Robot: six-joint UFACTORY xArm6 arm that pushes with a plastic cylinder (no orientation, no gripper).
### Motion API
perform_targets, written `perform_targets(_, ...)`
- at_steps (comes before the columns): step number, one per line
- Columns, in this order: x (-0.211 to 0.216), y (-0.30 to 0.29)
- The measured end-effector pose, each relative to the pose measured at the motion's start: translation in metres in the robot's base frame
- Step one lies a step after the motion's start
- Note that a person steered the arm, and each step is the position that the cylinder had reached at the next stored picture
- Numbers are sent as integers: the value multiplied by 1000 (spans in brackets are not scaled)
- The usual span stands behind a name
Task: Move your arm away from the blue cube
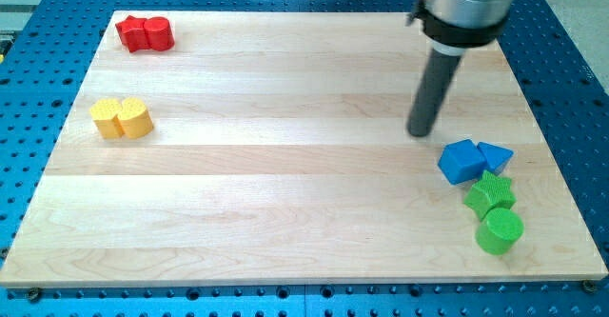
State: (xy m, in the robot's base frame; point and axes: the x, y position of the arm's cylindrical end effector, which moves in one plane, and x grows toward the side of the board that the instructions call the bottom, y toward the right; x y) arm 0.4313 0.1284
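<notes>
The blue cube (461,161) lies on the wooden board (285,165) at the view's right, touching a blue triangular block (495,154) on its right. My tip (420,132) rests on the board just up and to the left of the blue cube, a small gap apart from it. The dark rod rises from the tip toward the view's top right.
A green star block (490,193) and a green cylinder (499,230) sit just below the blue blocks. Two red blocks (145,33) lie at the top left. Two yellow blocks (122,118) lie at the left. A blue perforated table surrounds the board.
</notes>
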Motion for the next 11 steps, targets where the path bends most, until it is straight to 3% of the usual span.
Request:
perform_targets(1, 8, -25)
perform_targets(6, -2, -27)
perform_targets(7, -13, -89)
perform_targets(8, -57, -140)
perform_targets(9, -89, -248)
perform_targets(10, -85, -362)
perform_targets(11, -39, -387)
